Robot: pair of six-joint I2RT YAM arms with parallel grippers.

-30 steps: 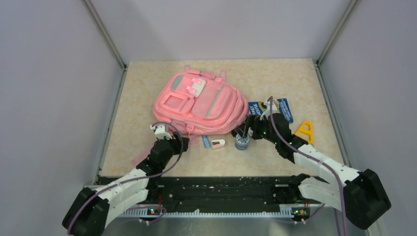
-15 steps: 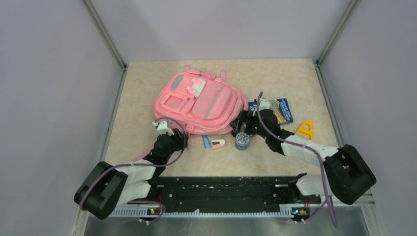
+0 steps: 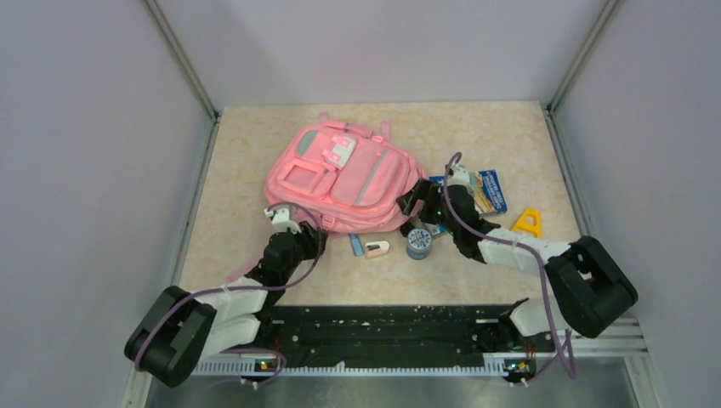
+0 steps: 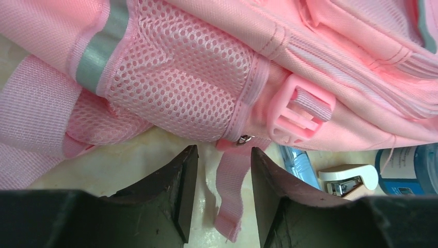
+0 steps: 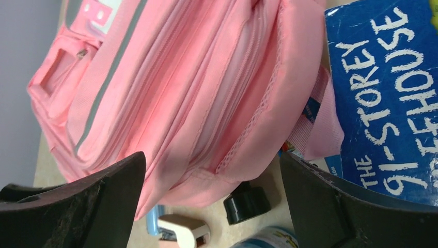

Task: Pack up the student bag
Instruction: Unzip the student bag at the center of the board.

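The student bag (image 3: 344, 178) is pink and lies flat in the middle of the table, front pockets up. My left gripper (image 3: 304, 228) is at the bag's near edge. In the left wrist view its jaws (image 4: 221, 155) stand partly open on either side of a loose pink strap end (image 4: 230, 196), below the mesh padding of the student bag (image 4: 181, 77), and do not press on the strap. My right gripper (image 3: 417, 200) is wide open at the bag's near right corner. Between its fingers (image 5: 212, 160) I see the student bag's (image 5: 181, 88) side seams.
A blue book (image 3: 489, 189) (image 5: 382, 103) lies right of the bag, a yellow triangle (image 3: 528, 223) beyond it. Near the bag's front edge are a blue pen pot (image 3: 417, 241), a white stapler (image 3: 377, 248) (image 4: 346, 178), a small blue item (image 3: 355, 245) and a black knob-like piece (image 5: 247, 202).
My left gripper stayed at the bag's near edge and its jaws narrowed around the strap. My right gripper left the pen pot and moved up-left to the bag's corner.
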